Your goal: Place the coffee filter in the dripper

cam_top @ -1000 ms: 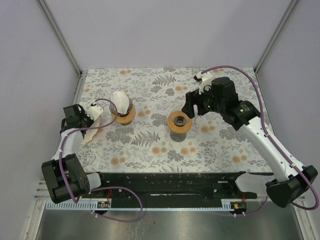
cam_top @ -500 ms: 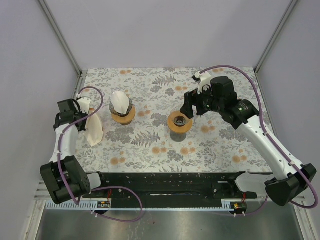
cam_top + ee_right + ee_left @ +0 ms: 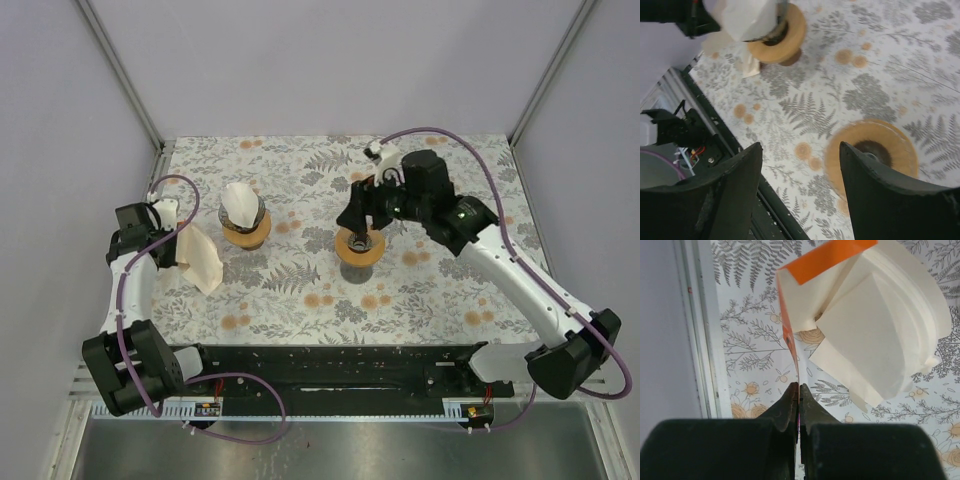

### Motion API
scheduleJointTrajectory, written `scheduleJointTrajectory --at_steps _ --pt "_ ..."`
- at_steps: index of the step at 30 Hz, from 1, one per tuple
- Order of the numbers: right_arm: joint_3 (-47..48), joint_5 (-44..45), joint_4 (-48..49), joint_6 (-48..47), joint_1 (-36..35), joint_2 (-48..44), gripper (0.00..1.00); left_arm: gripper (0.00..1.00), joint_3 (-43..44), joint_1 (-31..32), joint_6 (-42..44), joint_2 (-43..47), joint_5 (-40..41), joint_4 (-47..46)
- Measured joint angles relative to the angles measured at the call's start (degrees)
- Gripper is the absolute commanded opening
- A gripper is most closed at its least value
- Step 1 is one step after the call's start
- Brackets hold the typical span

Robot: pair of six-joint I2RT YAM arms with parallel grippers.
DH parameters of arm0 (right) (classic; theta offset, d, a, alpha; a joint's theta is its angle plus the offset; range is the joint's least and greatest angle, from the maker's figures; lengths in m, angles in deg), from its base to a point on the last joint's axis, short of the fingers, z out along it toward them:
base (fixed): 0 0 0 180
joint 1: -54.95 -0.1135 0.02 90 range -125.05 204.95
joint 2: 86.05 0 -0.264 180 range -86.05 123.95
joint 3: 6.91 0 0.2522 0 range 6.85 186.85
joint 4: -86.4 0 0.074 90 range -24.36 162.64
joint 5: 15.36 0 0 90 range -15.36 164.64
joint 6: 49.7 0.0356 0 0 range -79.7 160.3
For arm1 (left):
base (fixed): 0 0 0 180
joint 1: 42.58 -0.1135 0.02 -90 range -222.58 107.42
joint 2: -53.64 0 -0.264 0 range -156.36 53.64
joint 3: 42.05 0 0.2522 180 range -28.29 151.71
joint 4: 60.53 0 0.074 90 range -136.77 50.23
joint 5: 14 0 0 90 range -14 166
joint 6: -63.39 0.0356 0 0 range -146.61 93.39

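A wooden dripper (image 3: pixel 244 232) at the left of the table holds a white coffee filter (image 3: pixel 238 203); both show at the top of the right wrist view, the dripper (image 3: pixel 785 37) under the filter (image 3: pixel 747 17). A second wooden dripper (image 3: pixel 360 248) stands empty at the table's middle. My left gripper (image 3: pixel 172 248) is shut on the thin orange edge (image 3: pixel 788 335) of a pack of cream filters (image 3: pixel 203 260), which also fills the left wrist view (image 3: pixel 885 340), just above the table. My right gripper (image 3: pixel 362 226) is open and empty well above the empty dripper (image 3: pixel 875 150).
The table has a fern-and-flower cloth (image 3: pixel 300 290). A metal rail (image 3: pixel 697 340) borders its left edge beside the pack. The black base rail (image 3: pixel 330 365) with cables runs along the near edge and shows in the right wrist view (image 3: pixel 715 150).
My left gripper has turned the filter pack beside the left dripper. My right gripper has moved left to hang over the empty dripper.
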Motion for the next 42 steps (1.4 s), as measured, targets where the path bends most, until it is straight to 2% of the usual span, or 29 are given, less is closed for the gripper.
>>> scheduleJointTrajectory --at_steps 4,6,12,19,25,31,38,42 --pt "0.98 0.48 6.38 1.31 -9.97 3.74 0.60 0.00 -1.27 0.00 -0.87 -0.42 -0.33 0.39" --pt "2.56 0.55 9.62 1.90 -14.58 7.45 0.58 0.00 -1.57 -0.04 -0.96 -0.31 -0.37 0.39" --pt "6.60 3.34 17.97 2.21 -24.55 18.93 0.56 0.00 -2.89 -0.04 -0.98 2.36 -0.96 0.44" --pt "14.05 7.89 26.40 1.33 -33.24 33.46 0.47 0.00 -3.39 -0.07 -0.57 3.15 -2.19 0.85" --pt "20.55 13.49 30.29 0.63 -34.97 44.06 0.41 0.00 -3.80 -0.07 0.83 3.17 -3.34 1.18" --pt "22.67 18.49 32.52 0.17 -35.15 49.77 0.39 0.00 -3.82 -0.15 2.23 4.09 -4.70 1.88" --pt "33.66 20.70 31.36 -0.87 -35.15 59.95 0.39 0.00 -4.26 -0.15 2.73 4.39 -6.88 2.32" --pt "36.74 23.28 28.83 -1.64 -35.15 63.08 0.38 0.00 -4.26 -0.15 3.10 4.39 -7.50 2.43"
